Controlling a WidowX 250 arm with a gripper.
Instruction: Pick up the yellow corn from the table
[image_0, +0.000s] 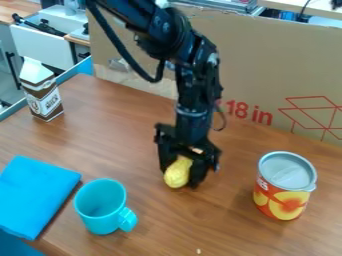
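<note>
Gripper (179, 180) of the black robot arm (195, 90): we saw it point down near the middle of the brown wooden table (127, 132), its jaws closed around a small, rounded yellow object (176, 175). We could not tell whether the object touched the tabletop. Toward the view's lower left we saw an upright turquoise mug (100, 207), its handle turned to the lower right, just beside a folded blue cloth (33, 192). To the right stood a red and yellow can (286, 192) with a greyish lid. At the upper left we saw a brown and white carton (43, 97), and behind the arm, a cardboard panel (267, 70) with red print
</note>
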